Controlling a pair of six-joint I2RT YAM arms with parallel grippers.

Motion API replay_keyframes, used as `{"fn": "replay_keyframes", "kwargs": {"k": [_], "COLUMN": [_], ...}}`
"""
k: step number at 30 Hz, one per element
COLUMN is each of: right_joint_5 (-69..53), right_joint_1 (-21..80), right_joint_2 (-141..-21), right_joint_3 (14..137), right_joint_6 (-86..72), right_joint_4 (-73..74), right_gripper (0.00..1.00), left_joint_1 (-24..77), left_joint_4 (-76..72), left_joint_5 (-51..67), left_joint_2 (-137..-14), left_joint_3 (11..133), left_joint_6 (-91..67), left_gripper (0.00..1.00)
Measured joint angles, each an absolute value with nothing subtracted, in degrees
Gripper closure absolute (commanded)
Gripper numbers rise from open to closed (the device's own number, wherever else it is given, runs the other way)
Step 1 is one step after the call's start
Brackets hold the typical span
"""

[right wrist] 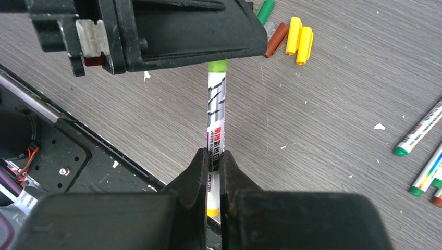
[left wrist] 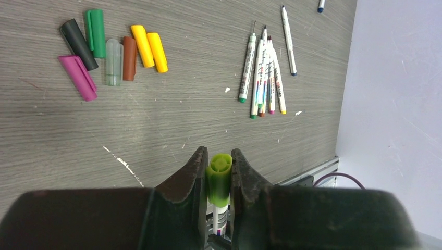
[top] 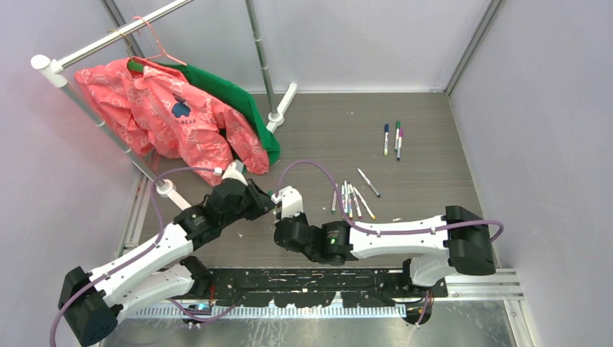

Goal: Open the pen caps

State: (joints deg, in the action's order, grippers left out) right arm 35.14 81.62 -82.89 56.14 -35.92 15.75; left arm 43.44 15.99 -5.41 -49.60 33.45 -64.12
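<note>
The weak spot is the right gripper (right wrist: 212, 156): it pinches the smooth white pen barrel (right wrist: 215, 114) close to its tail. If the arms pull off the pen's axis, or the cap sits tight, I judge the barrel could slide through the pads or flex rather than part from the cap. A sudden release could also flick the cap away or drag the bare tip across the wood. The right gripper's jaws are shut down to the barrel's thickness and clamped on it. The left gripper (left wrist: 218, 156) is closed to a narrow gap filled by the light green cap (left wrist: 219, 179). It grasps the cap on both sides, with the pen lying crosswise to the fingers and the barrel running out toward the right gripper. The cap looks seated on the barrel, so the pull is not yet done. The pen hangs between the two grippers above the worktop, near the middle of its near edge. Beyond the left gripper lie loose caps, side by side: a magenta cap (left wrist: 78, 78), black cap (left wrist: 78, 44), dark green cap (left wrist: 95, 32), clear cap (left wrist: 113, 61), brown cap (left wrist: 129, 58), yellow cap (left wrist: 142, 46) and second yellow cap (left wrist: 157, 52). The overhead view shows only a bit of the dark green one. A bundle of uncapped pens (top: 350, 199) rests right of centre with a grey-ended pen (top: 369, 182) just beside it. Three pens that seem capped (top: 394, 139) wait toward the far right corner.
</note>
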Motion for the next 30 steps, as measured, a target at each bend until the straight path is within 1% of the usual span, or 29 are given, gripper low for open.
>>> {"fn": "replay_keyframes", "kwargs": {"k": [6,11,22,30], "right_joint_5": [35.1,34.7,35.4,36.7], "right_joint_1": [81.7,82.2,84.1,85.4], "right_joint_2": [-82.8,-81.8,-73.4,-73.4], "right_joint_3": [54.4,50.5,38.2,36.6], "right_joint_6": [-36.4,-37.0,-37.9,-37.9], "right_joint_4": [13.5,9.4,-4.6,-7.9], "right_gripper": [0.99,0.99,0.99,0.99], "left_joint_1": [44.6,45.7,47.1,47.2], "left_joint_4": [16.7,18.4,23.9,27.0], "left_joint_5": [-6.9,-7.7,-5.4,-4.9], "left_joint_2": [-49.6,-50.5,-52.7,-53.7], "left_joint_3": [33.4,33.7,39.5,41.3], "left_joint_6": [-64.0,-63.9,-62.7,-62.5], "left_gripper": [1.00,1.00,1.00,1.00]}}
